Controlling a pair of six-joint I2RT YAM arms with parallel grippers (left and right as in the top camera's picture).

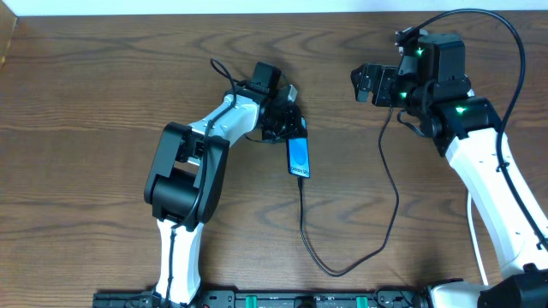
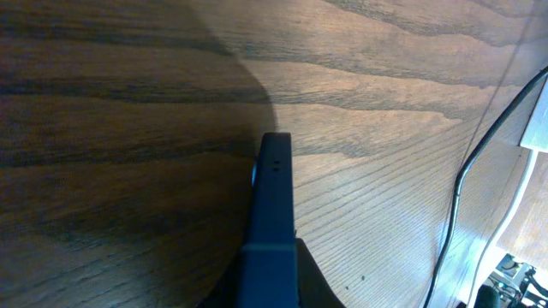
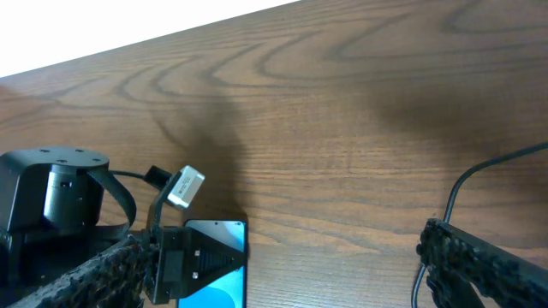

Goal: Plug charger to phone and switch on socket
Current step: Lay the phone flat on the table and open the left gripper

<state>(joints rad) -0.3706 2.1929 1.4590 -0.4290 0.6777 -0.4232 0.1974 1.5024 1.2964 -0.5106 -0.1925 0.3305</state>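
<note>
Wood-grain bench [image 1: 86, 85] fills the overhead view. The phone [image 1: 298, 156] lies near the middle with its blue screen up. The left tool [image 1: 287, 124] is closed on the phone's far end. The charger [image 1: 394, 197] trails from the phone's near end, loops toward the front edge of the bench and climbs back under the right arm. Whether its tip is fully seated I cannot tell. The right tool [image 1: 366, 83] hangs well apart from the phone with its jaws spread wide and nothing between them. I cannot find the socket here.

From the left wrist, the phone is seen edge-on, a thin dark slab pinched between the fingers and reaching out over the wood. The black cable runs along the right side beside a white cord. A white block [image 2: 538, 124] is cut off by the frame edge, and I cannot tell whether it is the adapter or the socket.

From the right wrist, both textured fingers stand far apart at the bottom corners. The left tool clamps the phone's top end between them, farther off.

The phone looks rigid, light and glass-smooth, so it probably slips easily. Holding it across the narrow sides, away from the port, seems sound. The cable looks limp and will not push, so the stiff plug tip is likely the place to hold it.
</note>
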